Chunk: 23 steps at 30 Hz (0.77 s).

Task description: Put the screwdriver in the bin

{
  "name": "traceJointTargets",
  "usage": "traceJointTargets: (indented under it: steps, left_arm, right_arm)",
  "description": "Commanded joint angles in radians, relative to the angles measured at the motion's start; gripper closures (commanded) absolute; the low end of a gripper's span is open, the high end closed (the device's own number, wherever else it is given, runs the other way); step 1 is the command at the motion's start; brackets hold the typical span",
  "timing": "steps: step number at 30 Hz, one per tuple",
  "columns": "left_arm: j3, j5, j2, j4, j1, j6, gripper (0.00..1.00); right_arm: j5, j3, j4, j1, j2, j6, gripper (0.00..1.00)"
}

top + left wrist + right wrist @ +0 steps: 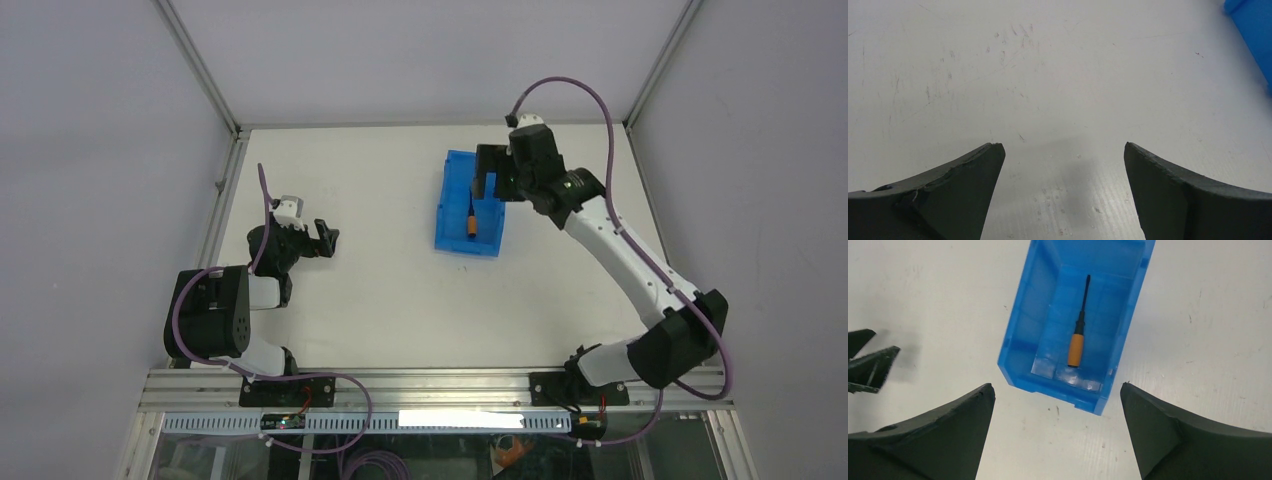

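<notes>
Lying in the bin: the screwdriver, with right tool above the bin spread apart, left tool too.

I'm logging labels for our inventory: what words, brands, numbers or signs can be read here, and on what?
No readable text anywhere.
The bin and the screwdriver lying in it bear no visible print.
The white strip at the near edge is washed out, too bright to read.
</notes>
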<state>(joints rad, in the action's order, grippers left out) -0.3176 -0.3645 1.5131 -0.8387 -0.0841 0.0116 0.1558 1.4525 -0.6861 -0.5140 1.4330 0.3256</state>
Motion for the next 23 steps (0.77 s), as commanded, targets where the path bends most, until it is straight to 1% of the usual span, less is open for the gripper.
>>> traceJointTargets:
  steps: [1, 4, 9, 13, 16, 20, 23]
  left_arm:
    - [-0.021, 0.008, -0.001, -0.071, 0.01, -0.001, 0.01]
    - [-0.021, 0.008, 0.0, -0.072, 0.01, -0.001, 0.01]
    - [-0.02, 0.007, 0.0, -0.072, 0.01, -0.001, 0.01]
    - [-0.02, 0.008, -0.001, -0.072, 0.01, -0.001, 0.01]
    - [-0.02, 0.008, -0.001, -0.072, 0.01, -0.001, 0.01]
    - [-0.02, 0.008, -0.001, -0.072, 0.01, -0.001, 0.01]
    - [-0.02, 0.008, -0.001, -0.072, 0.01, -0.001, 0.01]
  right_arm:
    - [0.005, -0.209, 0.153, 0.0, -0.175, -0.085, 0.01]
    - [0.055, -0.385, 0.228, 0.001, -0.301, -0.095, 0.01]
    - [0.17, -0.672, 0.337, 0.003, -0.49, -0.062, 0.01]
    - [0.263, -0.855, 0.438, 0.004, -0.571, 0.011, 0.01]
    - [0.308, -0.924, 0.478, 0.005, -0.59, 0.044, 0.01]
    - [0.365, -0.956, 0.494, 0.004, -0.592, 0.051, 0.01]
    - [0.358, -0.962, 0.498, 0.004, -0.601, 0.038, 0.01]
